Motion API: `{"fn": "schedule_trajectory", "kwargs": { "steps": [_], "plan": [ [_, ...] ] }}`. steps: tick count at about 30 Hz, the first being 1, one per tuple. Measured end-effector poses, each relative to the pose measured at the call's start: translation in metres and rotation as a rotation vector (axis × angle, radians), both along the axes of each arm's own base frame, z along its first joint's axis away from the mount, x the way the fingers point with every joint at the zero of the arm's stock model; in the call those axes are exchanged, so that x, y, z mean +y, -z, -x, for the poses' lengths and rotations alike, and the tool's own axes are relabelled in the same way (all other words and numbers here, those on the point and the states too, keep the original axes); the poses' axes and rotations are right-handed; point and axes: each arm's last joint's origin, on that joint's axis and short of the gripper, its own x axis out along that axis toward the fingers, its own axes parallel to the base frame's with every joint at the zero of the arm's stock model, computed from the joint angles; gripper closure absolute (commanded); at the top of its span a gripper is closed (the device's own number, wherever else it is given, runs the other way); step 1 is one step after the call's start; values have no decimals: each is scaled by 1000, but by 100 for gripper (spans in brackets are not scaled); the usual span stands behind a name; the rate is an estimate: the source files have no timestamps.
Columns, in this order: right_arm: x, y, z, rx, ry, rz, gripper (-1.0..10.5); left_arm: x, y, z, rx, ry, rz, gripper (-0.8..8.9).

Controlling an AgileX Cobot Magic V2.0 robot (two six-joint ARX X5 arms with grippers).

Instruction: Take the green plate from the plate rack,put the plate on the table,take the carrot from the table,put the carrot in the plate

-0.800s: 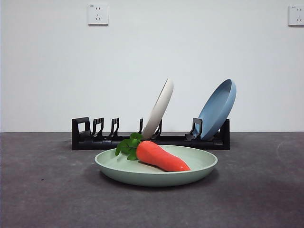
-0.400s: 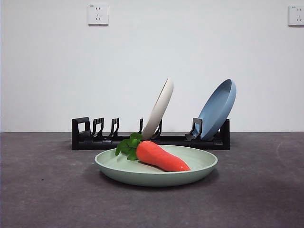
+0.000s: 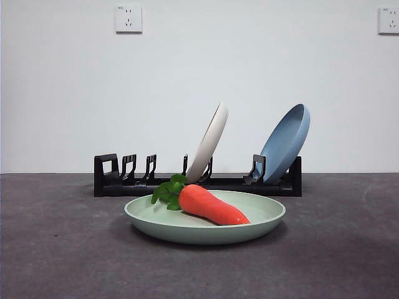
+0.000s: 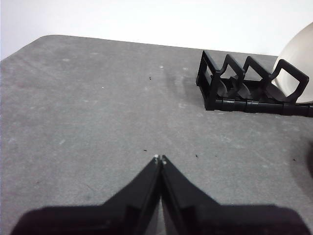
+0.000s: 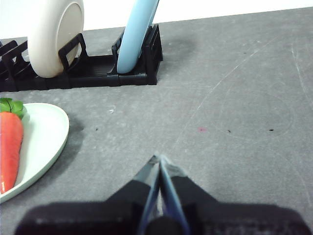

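- The green plate point(image 3: 262, 219) lies flat on the dark grey desk point(image 3: 56, 249), near the camera and just in front of the plate rack point(image 3: 106, 177).
- The carrot point(image 3: 212, 204) rests inside the plate, leafy tuft toward the left and the rack, tapered tip toward the right and the near side.
- On the rack behind, a cream-white plate point(image 3: 209, 143) leans in a middle slot and a blue plate point(image 3: 285, 142) stands at the right end; the slots at the left end are vacant.
- The left gripper point(image 4: 160, 158) hovers over bare desk well to the left of the plate, its jaws pressed together and holding nothing.
- The right gripper point(image 5: 160, 159) hangs over bare desk to the right of the plate, jaws likewise closed on nothing; the plate's rim and part of the carrot show at the edge of its view.
- Neither arm appears in the front view, which suggests both are drawn back from the work area, though how high they sit cannot be told.
- Judged from the layout, every step looks done: plate out of the rack and on the desk, carrot in the plate. Nothing appears left to do.
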Motion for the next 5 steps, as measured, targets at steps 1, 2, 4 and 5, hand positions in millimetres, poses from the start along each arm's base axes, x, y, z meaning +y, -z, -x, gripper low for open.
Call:
{"fn": "schedule_trajectory", "kwargs": {
  "steps": [1,2,4,5],
  "plan": [
    [0,0,0,0,0,0,946,0,0,0,0,0,0,816],
    [0,0,0,0,0,0,946,0,0,0,0,0,0,817],
    [0,0,0,0,0,0,946,0,0,0,0,0,0,817],
    [0,0,0,0,0,0,946,0,0,0,0,0,0,817]
  ]
}}
